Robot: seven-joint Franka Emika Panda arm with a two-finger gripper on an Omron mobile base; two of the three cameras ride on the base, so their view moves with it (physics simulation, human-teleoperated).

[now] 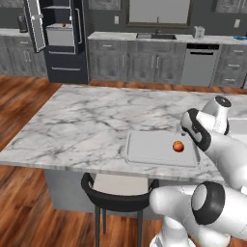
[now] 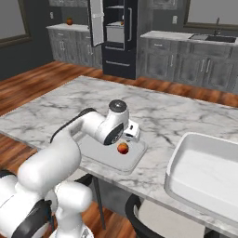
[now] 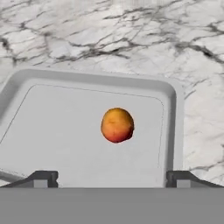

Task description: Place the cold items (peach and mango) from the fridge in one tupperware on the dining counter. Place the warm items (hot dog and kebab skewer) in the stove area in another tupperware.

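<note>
A round orange-red peach [image 3: 117, 125] lies in a shallow grey tupperware [image 3: 57, 127] on the marble dining counter [image 1: 82, 125]. It rests near the tray's right end [image 1: 178, 146], just under the hand [image 2: 122, 148]. My gripper [image 3: 112, 178] hovers just above the tray, open, its fingertips [image 3: 43, 178] wide apart with nothing between them. The white hand [image 2: 131, 132] stands over the tupperware [image 2: 100, 153]. A small orange item [image 1: 63, 25] sits on a shelf in the fridge; I cannot tell if it is the mango. The hot dog and kebab skewer are out of view.
A second, larger white tupperware [image 2: 204, 172] sits at the counter's right end. The dark fridge [image 1: 65, 38] stands at the back left with its door [image 1: 36, 24] open. A black chair [image 1: 116, 198] is tucked under the counter's near edge.
</note>
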